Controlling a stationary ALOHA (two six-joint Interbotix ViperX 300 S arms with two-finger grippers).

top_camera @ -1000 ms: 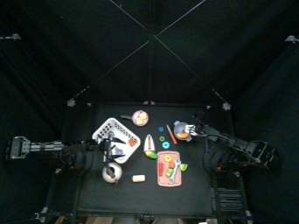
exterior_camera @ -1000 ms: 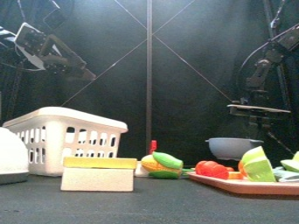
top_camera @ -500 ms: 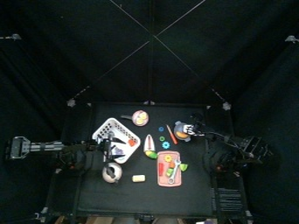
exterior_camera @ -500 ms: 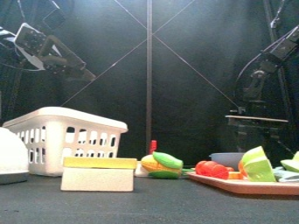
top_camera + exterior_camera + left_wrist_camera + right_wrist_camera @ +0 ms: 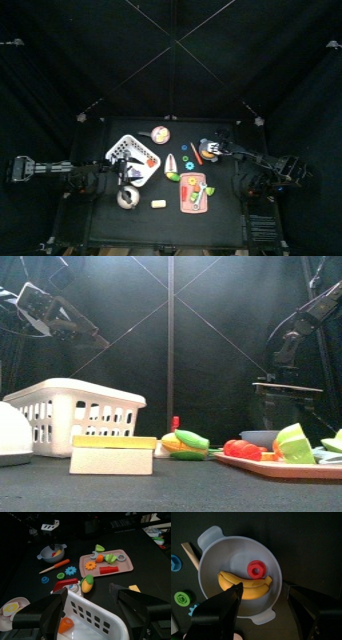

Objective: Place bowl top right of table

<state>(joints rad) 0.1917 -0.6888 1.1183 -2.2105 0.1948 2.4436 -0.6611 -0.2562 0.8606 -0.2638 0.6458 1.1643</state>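
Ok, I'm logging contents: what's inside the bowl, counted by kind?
In the bowl:
banana: 1
red ring: 1
Total: 2

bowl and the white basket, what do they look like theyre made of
The bowl looks like moulded plastic: smooth matte blue-grey walls, a soft sheen and two small handle tabs on the rim. It could be melamine; the look leaves that open. The white basket also looks like plastic: opaque white, with even moulded slots in its walls and a rolled rim.
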